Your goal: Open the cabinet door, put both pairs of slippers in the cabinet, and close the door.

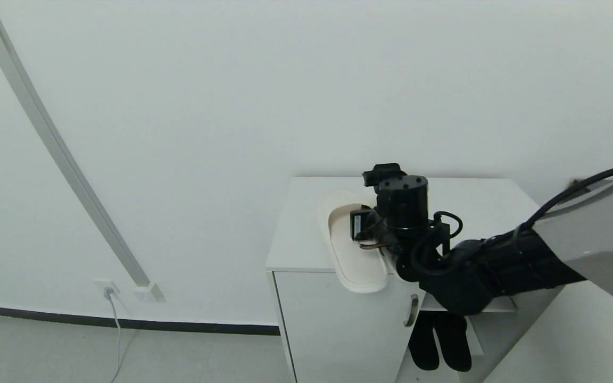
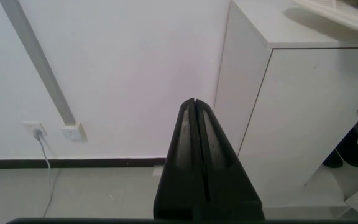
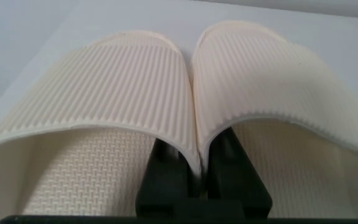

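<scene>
The left tool (image 2: 194, 106) hangs low by the cabinet's (image 1: 338, 324) left side w/ its fingers pressed flat together, clenched on nothing, aimed toward the wall and floor; that arm looks parked. Just above the cabinet top (image 1: 477, 207) the cream slippers (image 1: 357, 266) are held side by side near the front-left corner, heels overhanging the front edge. The right arm comes in from the right front corner, forearm low across the front edge, wrist bent so the right tool (image 3: 197, 158) points along the soles into the toe straps. One finger sits in each slipper and the two adjoining strap walls are pinched between them, so it is grasping the pair at its middle. Below, the handle (image 1: 412, 310) marks the closed left panel; the right half of the cabinet stands open w/ the black slippers (image 1: 439, 340) on a lower shelf inside. Judged step: door open, 1st pair stowed, 2nd pair being picked up. Next move prob. needs a pull back past the front edge, then a drop to an open shelf w/o losing either slipper from the thin pinch.
</scene>
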Robot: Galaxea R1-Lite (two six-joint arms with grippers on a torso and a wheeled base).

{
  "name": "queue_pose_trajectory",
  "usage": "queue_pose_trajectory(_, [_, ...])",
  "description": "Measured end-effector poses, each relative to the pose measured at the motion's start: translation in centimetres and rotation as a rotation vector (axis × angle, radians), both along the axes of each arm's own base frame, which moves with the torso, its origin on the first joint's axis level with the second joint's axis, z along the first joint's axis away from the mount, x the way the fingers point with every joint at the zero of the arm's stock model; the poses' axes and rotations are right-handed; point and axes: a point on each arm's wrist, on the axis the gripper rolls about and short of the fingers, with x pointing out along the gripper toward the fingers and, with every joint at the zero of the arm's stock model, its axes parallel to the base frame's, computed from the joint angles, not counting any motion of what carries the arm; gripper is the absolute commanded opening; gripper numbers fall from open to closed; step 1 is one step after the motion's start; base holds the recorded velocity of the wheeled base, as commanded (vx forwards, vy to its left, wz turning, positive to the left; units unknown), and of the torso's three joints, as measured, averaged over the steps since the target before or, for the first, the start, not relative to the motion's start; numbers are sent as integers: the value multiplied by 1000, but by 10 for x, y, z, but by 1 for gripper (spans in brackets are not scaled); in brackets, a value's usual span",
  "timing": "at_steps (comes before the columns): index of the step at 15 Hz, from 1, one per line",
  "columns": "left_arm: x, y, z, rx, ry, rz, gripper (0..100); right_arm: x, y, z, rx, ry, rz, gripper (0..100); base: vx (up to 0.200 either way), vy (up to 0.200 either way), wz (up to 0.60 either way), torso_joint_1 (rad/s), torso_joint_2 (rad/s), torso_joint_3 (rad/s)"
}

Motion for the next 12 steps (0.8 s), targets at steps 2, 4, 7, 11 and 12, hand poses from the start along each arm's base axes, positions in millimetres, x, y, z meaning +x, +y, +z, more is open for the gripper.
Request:
queue_pose_trajectory(2, [0, 0, 0, 0, 0, 1, 0, -25, -15, -1, -20, -15, 64, 0, 0, 0, 0, 0, 0, 0])
queue_pose_trajectory(4, [0, 0, 0, 0, 0, 1, 0, -51, -34, 1, -29, -5, 134, 0, 0, 0, 0, 0, 0, 0])
queue_pose_trajectory(7, [0, 0, 0, 0, 0, 1, 0, -79, -57, 9, -18, 4, 227, 0, 0, 0, 0, 0, 0, 0])
queue_pose_trajectory(11, [0, 0, 0, 0, 0, 0, 0, -93, -69, 15, -15, -1, 235, 0, 0, 0, 0, 0, 0, 0])
queue_pose_trajectory(12, [0, 0, 0, 0, 0, 1, 0, -95, -70, 16, -14, -1, 236, 0, 0, 0, 0, 0, 0, 0])
